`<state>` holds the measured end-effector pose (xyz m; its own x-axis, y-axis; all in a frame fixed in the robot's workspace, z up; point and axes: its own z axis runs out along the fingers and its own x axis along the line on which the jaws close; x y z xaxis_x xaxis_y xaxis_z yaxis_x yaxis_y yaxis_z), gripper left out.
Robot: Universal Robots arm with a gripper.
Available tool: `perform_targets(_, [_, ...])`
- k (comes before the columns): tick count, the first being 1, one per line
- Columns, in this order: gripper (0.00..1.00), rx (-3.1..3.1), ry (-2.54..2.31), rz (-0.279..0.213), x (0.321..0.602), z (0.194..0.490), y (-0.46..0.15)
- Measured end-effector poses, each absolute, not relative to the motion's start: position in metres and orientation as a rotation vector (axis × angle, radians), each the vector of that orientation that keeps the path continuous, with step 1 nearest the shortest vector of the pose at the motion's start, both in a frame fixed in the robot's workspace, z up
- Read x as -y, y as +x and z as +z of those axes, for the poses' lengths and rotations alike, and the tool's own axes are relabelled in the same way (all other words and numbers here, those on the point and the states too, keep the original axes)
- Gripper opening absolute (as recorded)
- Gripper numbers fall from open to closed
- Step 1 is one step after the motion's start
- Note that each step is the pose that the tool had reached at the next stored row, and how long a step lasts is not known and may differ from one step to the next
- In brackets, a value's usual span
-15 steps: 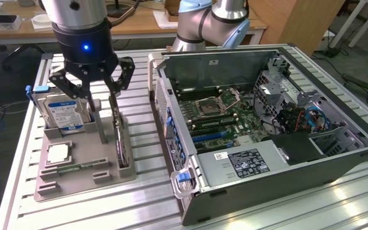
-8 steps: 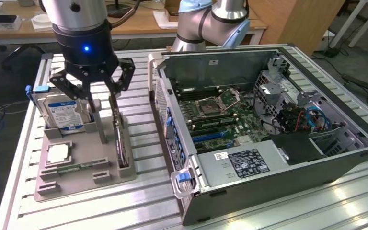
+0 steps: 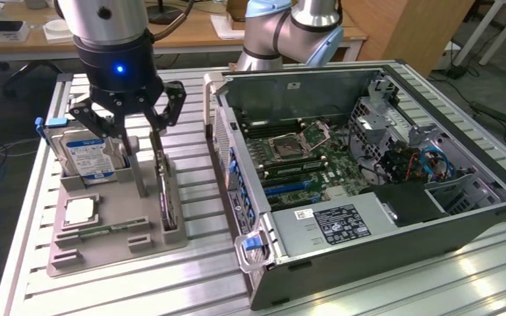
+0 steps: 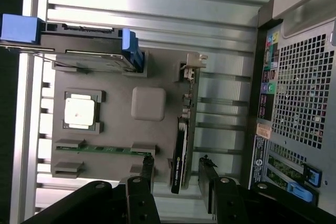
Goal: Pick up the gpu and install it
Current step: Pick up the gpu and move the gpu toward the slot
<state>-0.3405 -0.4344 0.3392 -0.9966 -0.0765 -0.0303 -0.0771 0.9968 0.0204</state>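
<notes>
The gpu [image 3: 168,197] is a thin dark card standing on edge in a slot along the grey holder tray [image 3: 112,249], on the side nearest the computer case. In the wrist view the gpu [image 4: 182,140] shows its silvery bracket at the far end. My gripper [image 3: 147,164] hangs just above the tray, open. In the wrist view the gripper [image 4: 178,174] straddles the card's near end, with one of its fingers [image 4: 148,169] on each side and a gap between each finger and the card.
The tray [image 4: 152,77] also holds a silver hard drive [image 3: 86,155] with a blue label, a square processor [image 3: 79,210] and a green memory stick [image 3: 103,230]. The open computer case [image 3: 367,171] lies on the exterior view's right, motherboard [image 3: 302,164] exposed. The slatted metal table [image 3: 192,283] carries everything.
</notes>
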Motion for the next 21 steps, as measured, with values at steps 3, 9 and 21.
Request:
perform_targets(3, [0.47, -3.109, -0.120, 0.033, 0.4345, 0.3383, -0.3404])
perform_targets(9, [0.47, -3.109, -0.120, 0.034, 0.4348, 0.3366, -0.3402])
perform_targets(21, [0.47, -3.109, -0.120, 0.033, 0.4354, 0.3333, -0.3397])
